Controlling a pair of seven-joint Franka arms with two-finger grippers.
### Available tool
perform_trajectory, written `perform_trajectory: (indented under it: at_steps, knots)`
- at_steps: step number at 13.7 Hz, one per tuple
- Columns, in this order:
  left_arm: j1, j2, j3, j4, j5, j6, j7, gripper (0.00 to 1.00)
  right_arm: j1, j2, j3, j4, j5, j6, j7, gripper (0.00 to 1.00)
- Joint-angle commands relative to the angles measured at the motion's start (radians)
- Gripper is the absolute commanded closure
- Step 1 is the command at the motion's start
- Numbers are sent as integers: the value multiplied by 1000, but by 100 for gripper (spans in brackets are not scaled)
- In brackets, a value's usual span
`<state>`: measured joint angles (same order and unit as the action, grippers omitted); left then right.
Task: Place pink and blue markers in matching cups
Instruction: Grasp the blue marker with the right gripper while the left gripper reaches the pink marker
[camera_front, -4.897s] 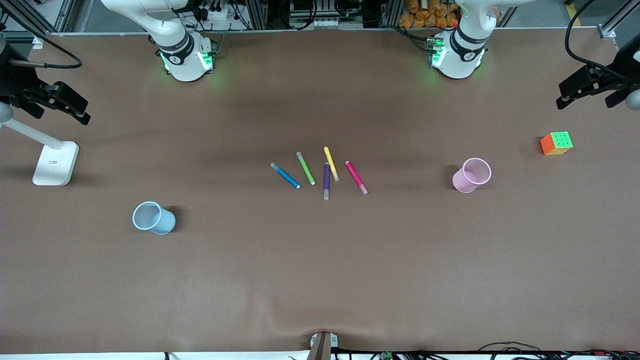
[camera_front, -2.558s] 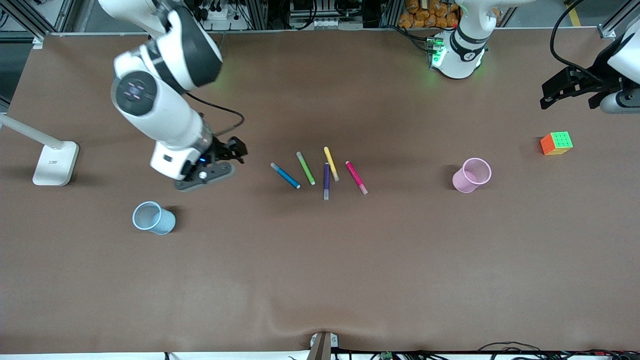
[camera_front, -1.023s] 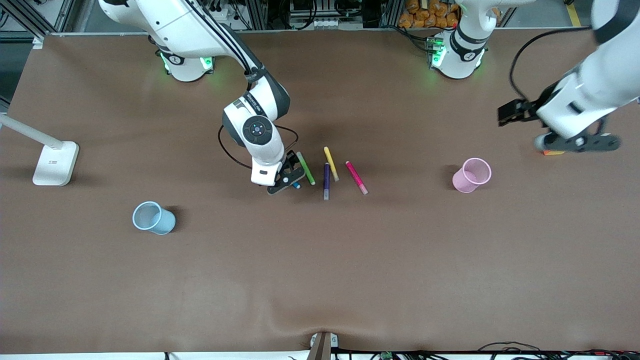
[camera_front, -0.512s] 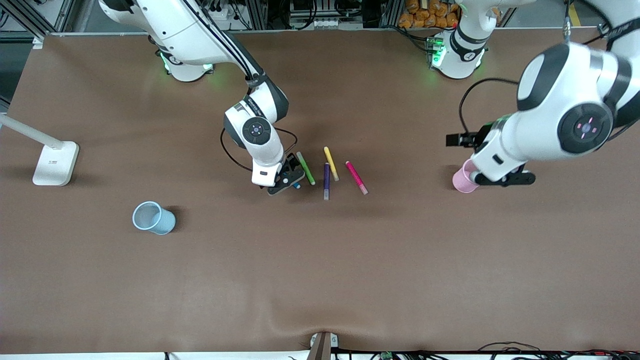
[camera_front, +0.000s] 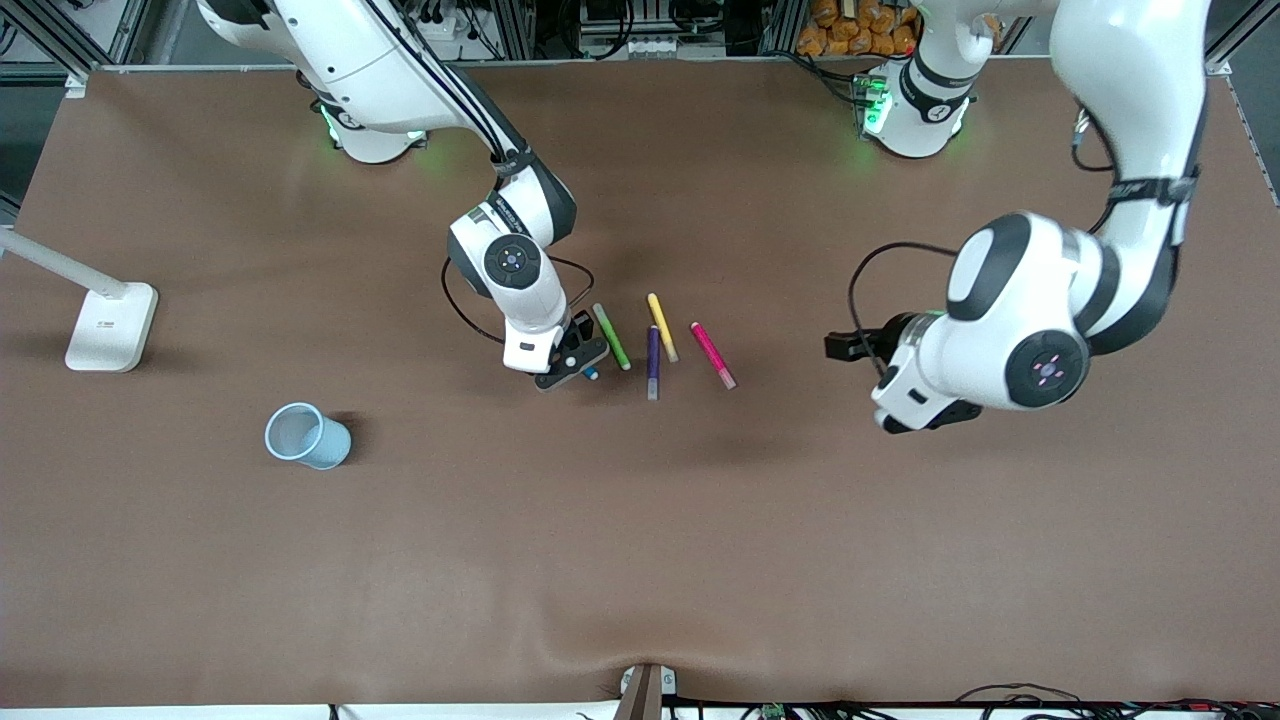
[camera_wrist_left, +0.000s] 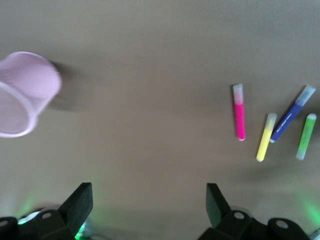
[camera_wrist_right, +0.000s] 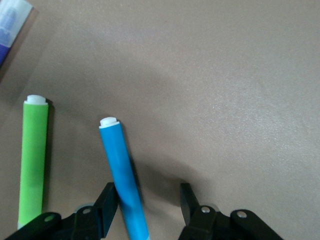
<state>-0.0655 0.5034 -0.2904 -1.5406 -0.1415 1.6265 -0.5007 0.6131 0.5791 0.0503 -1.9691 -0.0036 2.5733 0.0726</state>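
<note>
The blue marker lies on the table with only its tip showing past my right gripper, which is down at it. In the right wrist view the blue marker runs between that gripper's open jaws, against one finger, with a gap to the other. The pink marker lies toward the left arm's end of the marker row. My left gripper hangs open and empty over the table; the arm hides the pink cup in the front view. The left wrist view shows the pink cup and pink marker. The blue cup stands toward the right arm's end.
A green marker, a yellow marker and a dark purple marker lie between the blue and pink ones. A white lamp base stands at the right arm's end of the table.
My left arm has swung in from its end of the table toward the markers and now covers the pink cup. The right gripper has stayed down at the blue marker.
</note>
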Motion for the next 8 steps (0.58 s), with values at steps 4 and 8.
perform_trajectory:
  at_steps: [4, 8]
  knots:
    - [-39, 107, 0, 17, -41, 114, -113, 0, 8, 1, -4, -8, -9, -8, 7, 89]
    - [-54, 168, 0, 19, -122, 157, -116, 0, -6, -36, -12, 48, -12, -138, -26, 100]
